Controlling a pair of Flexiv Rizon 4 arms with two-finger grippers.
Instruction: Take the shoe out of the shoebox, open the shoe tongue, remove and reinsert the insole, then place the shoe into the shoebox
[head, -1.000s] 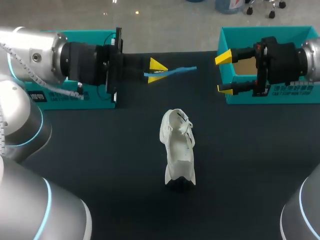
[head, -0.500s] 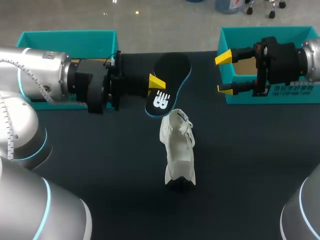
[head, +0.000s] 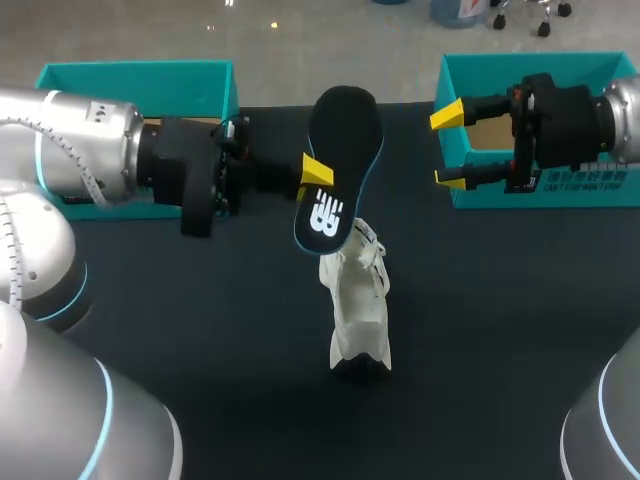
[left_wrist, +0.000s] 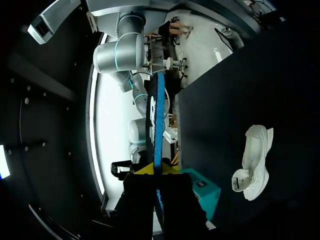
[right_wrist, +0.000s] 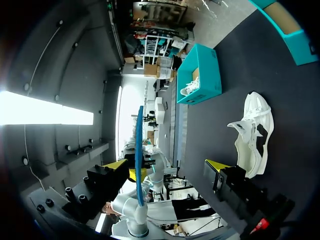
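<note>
A white shoe (head: 355, 295) lies on the dark table near its middle, also seen in the wrist views (left_wrist: 254, 161) (right_wrist: 252, 134). My left gripper (head: 316, 172) is shut on the edge of a black insole (head: 337, 160) with a blue rim and white logo, held in the air just behind the shoe. From the left wrist the insole (left_wrist: 157, 120) shows edge-on, sticking out from between the yellow tips (left_wrist: 155, 169). My right gripper (head: 447, 147) stands open and empty in front of the right teal shoebox (head: 480, 190). From the right wrist (right_wrist: 167, 165) the insole (right_wrist: 138, 150) is close ahead.
A second teal box (head: 135, 78) stands at the back left behind my left arm, and shows in the right wrist view (right_wrist: 201, 75). Dark tabletop (head: 220, 330) stretches around the shoe on both sides and toward the front.
My left wrist has turned, so the insole went from edge-on to showing its logo face. It has come nearer to the shoe. My right arm has not moved.
</note>
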